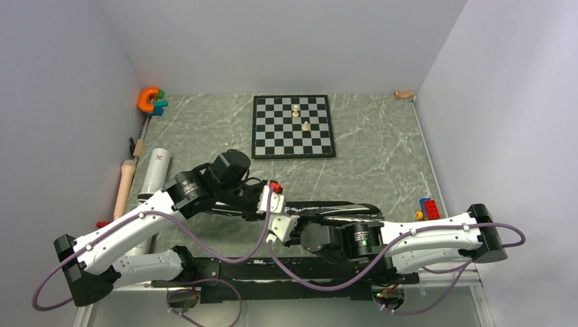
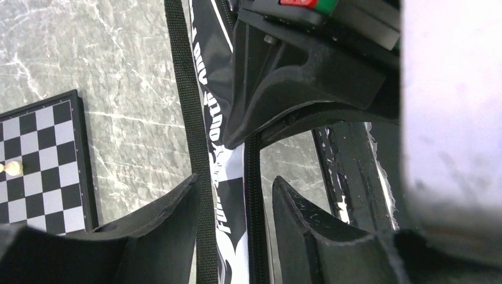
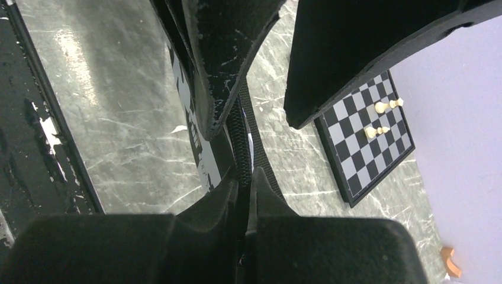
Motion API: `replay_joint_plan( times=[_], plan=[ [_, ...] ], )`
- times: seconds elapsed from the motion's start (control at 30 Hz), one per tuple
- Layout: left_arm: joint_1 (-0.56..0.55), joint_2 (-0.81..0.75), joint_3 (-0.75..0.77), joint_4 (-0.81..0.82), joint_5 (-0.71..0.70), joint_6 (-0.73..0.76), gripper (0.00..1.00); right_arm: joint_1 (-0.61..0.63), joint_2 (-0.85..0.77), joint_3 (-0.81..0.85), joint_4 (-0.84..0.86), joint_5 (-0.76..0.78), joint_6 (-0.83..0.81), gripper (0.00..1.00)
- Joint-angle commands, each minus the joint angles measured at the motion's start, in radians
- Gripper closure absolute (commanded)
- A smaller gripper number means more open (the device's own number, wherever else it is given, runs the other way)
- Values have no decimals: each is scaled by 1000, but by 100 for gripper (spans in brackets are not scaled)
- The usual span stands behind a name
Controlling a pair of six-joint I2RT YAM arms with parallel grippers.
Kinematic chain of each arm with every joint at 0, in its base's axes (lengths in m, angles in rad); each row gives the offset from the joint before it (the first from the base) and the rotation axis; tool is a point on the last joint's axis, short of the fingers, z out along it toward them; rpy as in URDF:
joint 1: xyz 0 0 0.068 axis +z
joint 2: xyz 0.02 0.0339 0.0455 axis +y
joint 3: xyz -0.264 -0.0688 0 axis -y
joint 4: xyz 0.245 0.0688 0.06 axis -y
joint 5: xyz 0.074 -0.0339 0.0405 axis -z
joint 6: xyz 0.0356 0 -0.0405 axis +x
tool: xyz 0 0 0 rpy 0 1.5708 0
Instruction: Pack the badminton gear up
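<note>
- The counter point(image 1: 382, 150) is grey-green stone-look sheet with pale veins, closed in by plain walls point(image 1: 61, 102) on the left, back and right.
- The most open room lies on the right half, between the chessboard point(image 1: 293, 126) and the right wall; the left edge is crowded.
- The black bag point(image 1: 334, 208) is held up over the front part of the counter, long and narrow, running left to right just ahead of both arm bases.
- Its fabric is matte black with white lettering, a woven strap point(image 2: 186, 118) along one side and a toothed zipper point(image 3: 241, 148) down the seam.
- The right end effector point(image 3: 244, 192) is pinched down on the zipper seam, its dark, scuffed fingers nearly meeting with the bag's edge between them.
- The left end effector point(image 2: 234, 228) stands partly open, straddling the zipper seam just beside the right one; whether its fingers touch the fabric I cannot tell.
- The two end effectors sit close together near the bag's middle, with little room between them.
- The white tube point(image 1: 155, 174), a smooth cylinder, lies along the left edge beside the left arm, well apart from the bag.
- A beige wooden rod point(image 1: 125, 187) lies just beside the tube, nearer the wall.
- The chessboard is flat and square with a dark rim, carrying two pale pieces point(image 1: 296, 109); it lies behind the bag.
- Red and blue toy bricks point(image 1: 428, 208) sit near the right wall.
</note>
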Motion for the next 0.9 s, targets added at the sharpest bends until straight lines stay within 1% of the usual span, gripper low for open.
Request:
replay_joint_plan(
  times=[0.0, 0.13, 0.17, 0.23, 0.37, 0.43, 0.53, 0.6, 0.87],
  plan=[
    [-4, 15, -55, -22, -105, -18, 46, 29, -37, 111, 213, 53, -28, 100],
    [-6, 6, -84, -40, -113, 3, 42, 31, -42, 101, 219, 59, -22, 100],
    [-6, 0, -95, -38, -116, 3, 39, 31, -43, 98, 221, 60, -21, 100],
    [-7, -9, -114, -41, -121, 13, 30, 31, -45, 92, 221, 59, -16, 100],
    [-6, -46, -111, -79, -101, 45, 21, 33, -62, 77, 213, 65, 0, 100],
    [-6, -86, -112, -68, -93, 50, 17, 32, -79, 65, 217, 61, 4, 100],
    [-6, -149, -138, 1, -76, 32, 13, 32, -101, 50, 221, 57, 11, 100],
    [-5, -157, -150, 20, -71, 28, 14, 32, -104, 51, 220, 57, 16, 100],
    [-6, -104, -140, 48, -124, 16, 33, 32, -76, 73, 227, 36, 14, 100]
  ],
)
